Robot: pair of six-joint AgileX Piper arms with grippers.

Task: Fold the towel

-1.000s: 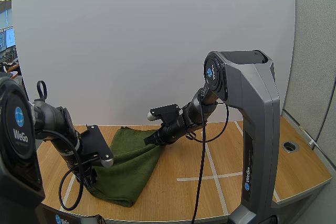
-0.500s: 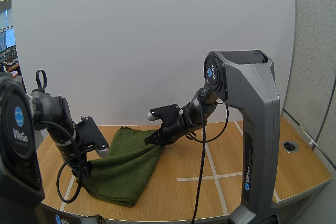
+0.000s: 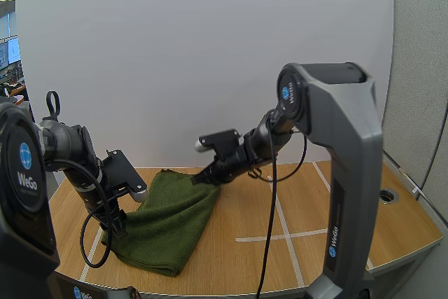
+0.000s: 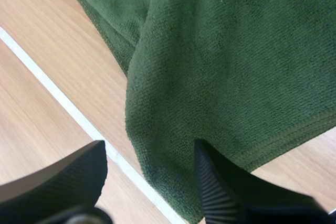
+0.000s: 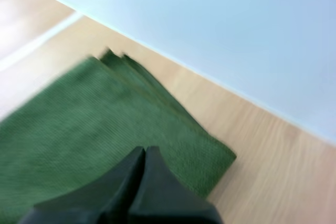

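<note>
Nearest the bases, the left gripper (image 3: 116, 227) hung low at the near-left edge of the green towel (image 3: 171, 218), its fingers spread apart with nothing between them. In the left wrist view one finger (image 4: 220, 187) sat at the stitched hem of the towel (image 4: 226, 61) while the other stood over bare wood beside the white line (image 4: 63, 103). The cloth lay in layers there, with a lower edge peeking out from under the upper one.

That layering looked like the main hazard. A close from this stance could catch only the top ply (or merely the hem), and a lift would then peel the stack open rather than fold it. A shallow bite might also slip off the thick pile.

Farther out, the towel lay on the table (image 3: 301, 204) as a rough rectangle, left of centre.

Beyond it, the right gripper (image 3: 201, 178) hovered over the towel's far right corner, fingers pressed together on nothing, as its own view showed (image 5: 144, 153) above the cloth (image 5: 89, 114). With nothing pinning that corner, I judged that any pull from the left could drag the whole towel across the wood and skew it.
</note>
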